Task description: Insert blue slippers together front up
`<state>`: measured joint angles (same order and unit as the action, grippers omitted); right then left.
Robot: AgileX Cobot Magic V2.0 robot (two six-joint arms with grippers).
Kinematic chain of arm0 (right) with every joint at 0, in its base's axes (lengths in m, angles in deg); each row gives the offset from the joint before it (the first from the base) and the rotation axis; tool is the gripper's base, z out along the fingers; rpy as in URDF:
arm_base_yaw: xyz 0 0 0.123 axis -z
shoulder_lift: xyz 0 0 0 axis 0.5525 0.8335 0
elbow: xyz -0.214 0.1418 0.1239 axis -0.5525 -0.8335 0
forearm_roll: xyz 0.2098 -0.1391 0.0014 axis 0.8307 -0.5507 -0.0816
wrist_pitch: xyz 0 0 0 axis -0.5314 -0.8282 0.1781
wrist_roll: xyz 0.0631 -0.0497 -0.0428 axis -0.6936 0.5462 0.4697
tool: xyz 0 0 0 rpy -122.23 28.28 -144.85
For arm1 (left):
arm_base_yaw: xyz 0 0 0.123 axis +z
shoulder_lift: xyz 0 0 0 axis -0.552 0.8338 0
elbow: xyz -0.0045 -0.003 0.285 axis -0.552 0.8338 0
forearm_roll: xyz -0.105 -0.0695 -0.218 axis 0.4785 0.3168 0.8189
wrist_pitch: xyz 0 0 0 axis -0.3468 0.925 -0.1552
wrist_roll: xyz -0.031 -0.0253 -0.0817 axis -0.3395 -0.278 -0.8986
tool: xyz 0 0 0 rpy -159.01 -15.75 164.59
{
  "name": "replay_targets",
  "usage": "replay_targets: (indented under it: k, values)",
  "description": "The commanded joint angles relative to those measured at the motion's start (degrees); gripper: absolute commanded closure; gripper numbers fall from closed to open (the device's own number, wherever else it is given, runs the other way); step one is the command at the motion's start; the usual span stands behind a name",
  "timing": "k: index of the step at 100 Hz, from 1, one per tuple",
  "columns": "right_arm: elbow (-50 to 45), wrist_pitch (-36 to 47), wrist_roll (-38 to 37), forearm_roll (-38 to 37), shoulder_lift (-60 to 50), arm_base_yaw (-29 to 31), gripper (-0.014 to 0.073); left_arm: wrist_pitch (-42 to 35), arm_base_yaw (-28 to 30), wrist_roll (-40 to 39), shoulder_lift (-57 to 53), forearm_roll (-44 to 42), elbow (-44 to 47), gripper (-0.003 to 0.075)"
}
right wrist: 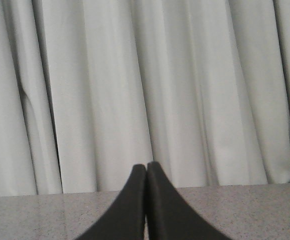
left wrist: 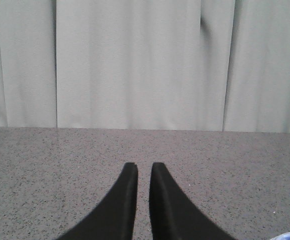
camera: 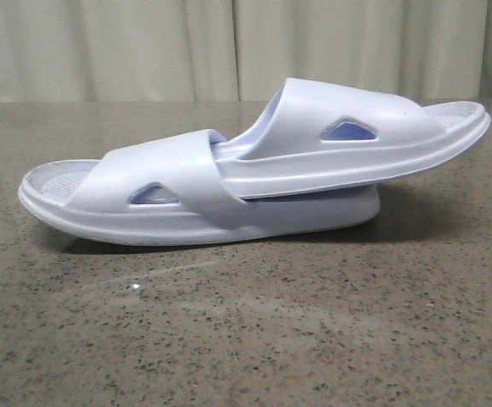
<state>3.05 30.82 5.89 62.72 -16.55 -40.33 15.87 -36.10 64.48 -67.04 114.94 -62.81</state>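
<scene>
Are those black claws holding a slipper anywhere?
No. The left gripper and right gripper are both closed on nothing. The slippers lie nested on the table, untouched.

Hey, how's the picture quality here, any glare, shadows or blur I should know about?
Front view: sharp, soft even light, a faint shadow under the blue slippers, a small glare speck on the table. Left wrist view: the left gripper is dark and slightly soft. Right wrist view: the right gripper is dark too, curtain folds clear.
</scene>
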Motion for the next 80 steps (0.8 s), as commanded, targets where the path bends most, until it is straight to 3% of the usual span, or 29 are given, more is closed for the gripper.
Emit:
replay_targets:
  k: [1,41,51,56,68,80]
  values:
    - [1.5,2.5,0.7,-0.7,0.6,0.2,0.0701,1.2,-0.4,0.1,0.5,1.0,-1.5,0.0704]
    - [1.5,2.5,0.7,-0.7,0.6,0.2,0.0701,-0.1,-2.8,0.1,0.0,0.8,-1.4,0.0704]
    - [1.5,2.5,0.7,-0.7,0.6,0.2,0.0701,0.6,-2.8,-1.4,-1.9,-6.7,-0.5,0.0704]
    - [1.5,2.5,0.7,-0.7,0.6,0.2,0.0701,1.8,-2.8,-7.7,-3.1,-16.5,-0.3,0.0704]
    - [1.5,2.5,0.7,-0.7,0.6,0.2,0.0701,4.7,-2.7,-39.2,-6.2,-44.8,0.9,0.0704]
    - [1.5,2.5,0.7,-0.7,0.6,0.2,0.0701,6.9,-2.7,-59.9,-8.4,-66.9,3.0,0.0704]
